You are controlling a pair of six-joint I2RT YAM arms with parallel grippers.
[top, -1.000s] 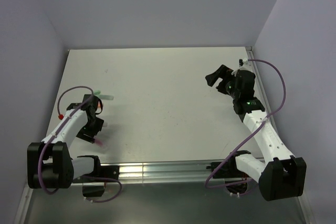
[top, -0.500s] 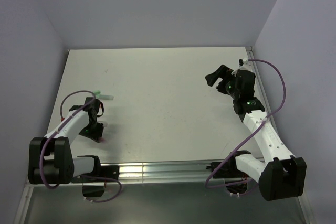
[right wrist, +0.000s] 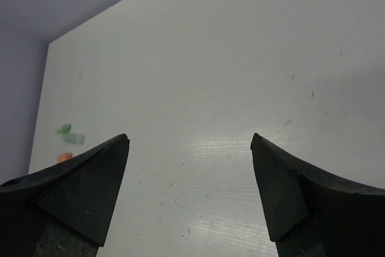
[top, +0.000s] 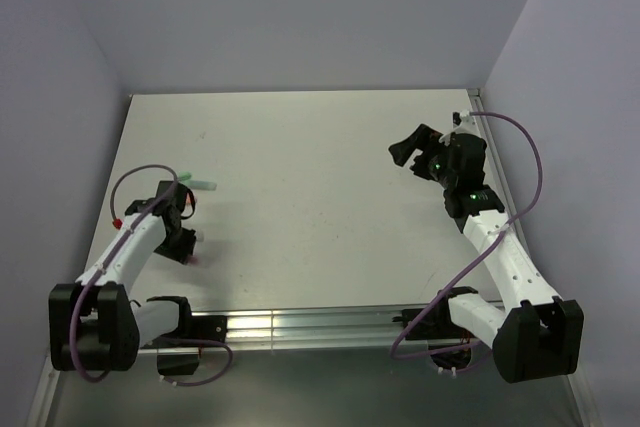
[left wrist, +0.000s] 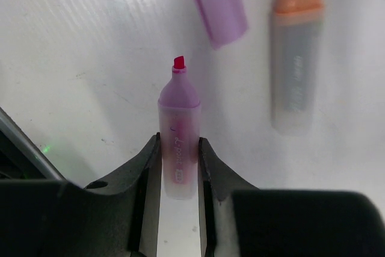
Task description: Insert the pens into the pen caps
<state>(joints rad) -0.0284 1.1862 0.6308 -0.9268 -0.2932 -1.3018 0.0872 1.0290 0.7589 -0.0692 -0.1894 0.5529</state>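
From where I stood, the left tool (left wrist: 178, 144) was pinching the pink pen (left wrist: 178, 112) by its rear half, one finger pressed on each side of the barrel. The pen's long axis ran straight out along the fingers, with the red tip pointing away from the wrist. I could not tell whether the pen was resting on the tabletop (top: 320, 167) or was held just above it.

The purple-pink cap (left wrist: 218, 5) lay ahead of that tip and a little to its right, near it but not touching. It lay at a slant, not in line with the pen, its far end leaning left and its near end right. Which end was the open one I could not tell. As I judged it, the coming move turned on that offset: the tip had to go forward and right, and the two axes had to be brought into line before the pen could enter.

Further right lay the pale pen (left wrist: 295, 70) with its orange end, roughly parallel to the held pen and apart from the cap.

The right tool (right wrist: 189, 142) hung over the far right side of the tabletop with its fingers spread wide and nothing between them. It was well apart from all of this, so the left arm was plainly the nearer one.

By my count there were three pens, the third being the mint-green pen (top: 203, 184), which lay just beyond the left arm. Only one cap was certain, since anything else was too small to name.
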